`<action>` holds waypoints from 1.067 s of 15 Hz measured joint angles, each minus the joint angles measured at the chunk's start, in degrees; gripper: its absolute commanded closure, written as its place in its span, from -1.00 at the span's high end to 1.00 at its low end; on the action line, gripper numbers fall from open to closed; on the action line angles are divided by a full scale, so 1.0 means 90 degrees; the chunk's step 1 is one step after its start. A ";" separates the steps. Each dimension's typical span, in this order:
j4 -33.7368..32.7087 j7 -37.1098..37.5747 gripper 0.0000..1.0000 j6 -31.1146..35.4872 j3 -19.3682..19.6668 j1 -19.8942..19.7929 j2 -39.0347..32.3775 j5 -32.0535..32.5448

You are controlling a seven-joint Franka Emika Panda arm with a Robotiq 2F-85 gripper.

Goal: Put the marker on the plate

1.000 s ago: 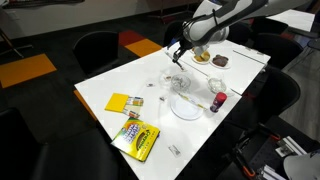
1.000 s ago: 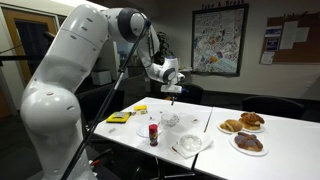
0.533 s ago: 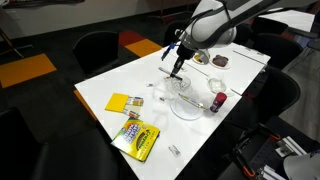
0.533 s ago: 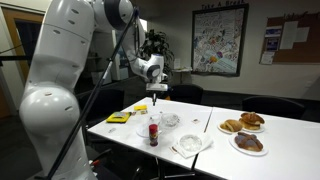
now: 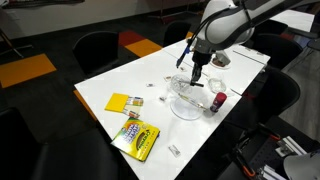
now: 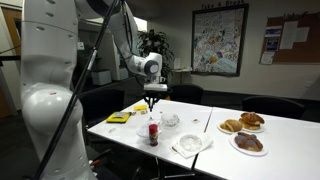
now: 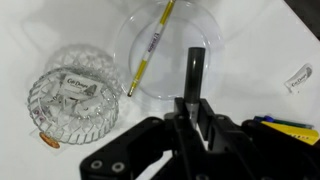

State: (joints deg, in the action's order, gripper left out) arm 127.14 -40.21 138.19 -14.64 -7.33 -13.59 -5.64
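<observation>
**tablewatcher:** Where's the marker at? I can't spot it in the wide shots.

**me:** Yeah, in one exterior view it's hard to pick out, but the other does show it. The wrist view has it too. The slim yellow marker [image 7: 150, 47] lies slantwise on the plain clear round shallow plate [image 7: 200, 30], with one tip right at the rim. The other end is cut off by the top of the frame, and the plate's far side is cropped there too. On the white worktop [image 5: 108, 85] that plate [image 5: 186, 108] sits close to one long edge, roughly halfway along. The small red container [image 5: 218, 101] is just beside it at the same edge.

**tablewatcher:** And your pincer?

**me:** My pincer [image 7: 193, 55] hangs over the plate, clear of the yellow marker. It's closed on another, dark marker. The wrist view shows it held between my two fingers, and in an exterior view the pincer [image 5: 194, 78] is just a dark blob.

**tablewatcher:** Anything else nearby?

**me:** A clear cut-glass bowl [image 7: 75, 95] sits just beside the plate, with something pale inside that I can't read. The yellow Crayola box [image 5: 136, 138] lies towards the near corner. In the wrist view it's mostly hidden behind my own housing.
</observation>
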 measured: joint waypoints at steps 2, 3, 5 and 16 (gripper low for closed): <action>0.0210 -0.0162 -0.92 0.0302 0.0240 0.0142 -0.0122 0.0238; 0.0302 -0.0266 -0.92 0.0494 0.0309 0.0181 -0.0232 0.0280; 0.0406 -0.0465 -0.92 0.0824 0.0341 0.0215 -0.0520 0.0284; 0.0372 -0.0454 0.25 0.1988 0.0250 0.0455 -0.1579 0.0695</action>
State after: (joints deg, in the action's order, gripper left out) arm 130.49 -44.30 156.09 -12.39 -3.24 -27.81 0.62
